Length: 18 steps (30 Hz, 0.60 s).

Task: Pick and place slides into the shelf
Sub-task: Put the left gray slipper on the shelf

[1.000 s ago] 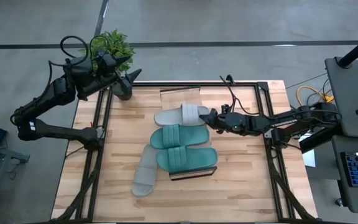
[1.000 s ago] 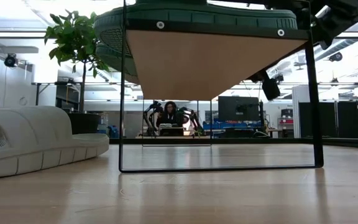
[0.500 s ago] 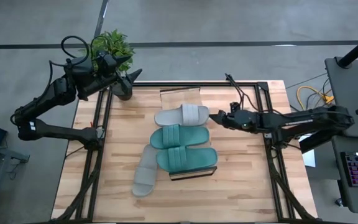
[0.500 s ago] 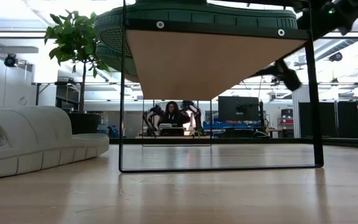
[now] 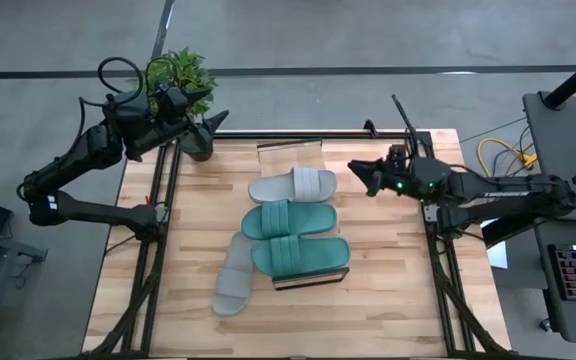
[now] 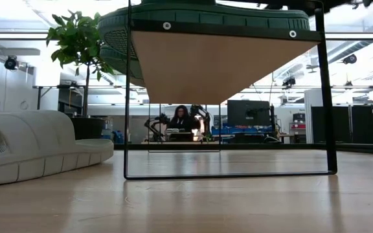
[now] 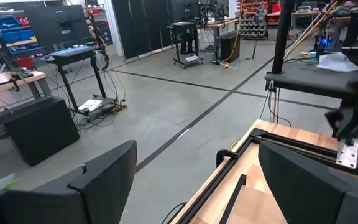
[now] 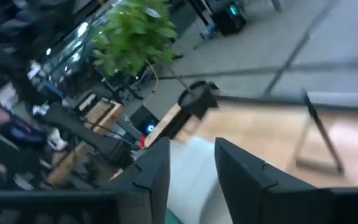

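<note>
The shelf (image 5: 313, 279) stands near the table's middle, and a teal slide (image 5: 301, 255) lies flat on its top. A second teal slide (image 5: 288, 218) lies just behind the first. One grey slide (image 5: 293, 186) rests on its sole farther back, and another (image 5: 233, 281) lies left of the shelf. My right gripper (image 5: 358, 172) hovers open to the right of the far grey slide, clear of it, with nothing between its fingers (image 8: 157, 165). Above the table's far left corner, my left gripper (image 5: 211, 124) waits wide open and holds nothing.
A potted plant (image 5: 180, 72) stands at the far left corner, right beside my left gripper. A black metal frame (image 5: 431, 215) runs along both table sides. The shelf's brown top reaches nearly to the far edge. In the low view a person (image 6: 181, 118) sits in the room behind.
My right gripper has drawn back from the toe end of the far grey slide toward the table's right edge, has risen and has rolled about its own axis. The grey slide lies where it was.
</note>
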### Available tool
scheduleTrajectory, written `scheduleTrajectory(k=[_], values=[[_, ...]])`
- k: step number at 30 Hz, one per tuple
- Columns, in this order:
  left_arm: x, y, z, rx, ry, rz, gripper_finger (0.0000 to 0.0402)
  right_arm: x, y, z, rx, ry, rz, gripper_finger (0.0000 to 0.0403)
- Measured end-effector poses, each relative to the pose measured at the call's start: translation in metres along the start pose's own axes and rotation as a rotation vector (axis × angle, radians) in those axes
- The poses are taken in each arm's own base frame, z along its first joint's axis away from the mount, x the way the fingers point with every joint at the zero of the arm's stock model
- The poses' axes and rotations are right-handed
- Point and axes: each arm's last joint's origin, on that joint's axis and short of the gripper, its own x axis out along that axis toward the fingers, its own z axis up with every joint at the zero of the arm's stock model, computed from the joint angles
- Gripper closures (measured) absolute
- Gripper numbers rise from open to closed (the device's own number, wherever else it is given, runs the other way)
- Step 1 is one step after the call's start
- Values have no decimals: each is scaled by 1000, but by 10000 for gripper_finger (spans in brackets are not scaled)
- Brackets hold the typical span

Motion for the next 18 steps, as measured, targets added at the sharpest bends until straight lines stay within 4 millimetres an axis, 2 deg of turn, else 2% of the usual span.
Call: scheduleTrajectory(k=[5,10,12,18], values=[[0,0,0,-7,-5,0,80,9,20,24,-228,62,-2,313],[0,0,1,-11,-12,1,80,29,31,42,-417,264,-39,368],[-1,0,2,-14,-21,1,80,41,35,49,-484,343,-25,387],[-2,1,2,-14,-21,1,80,90,40,69,-604,487,71,394]])
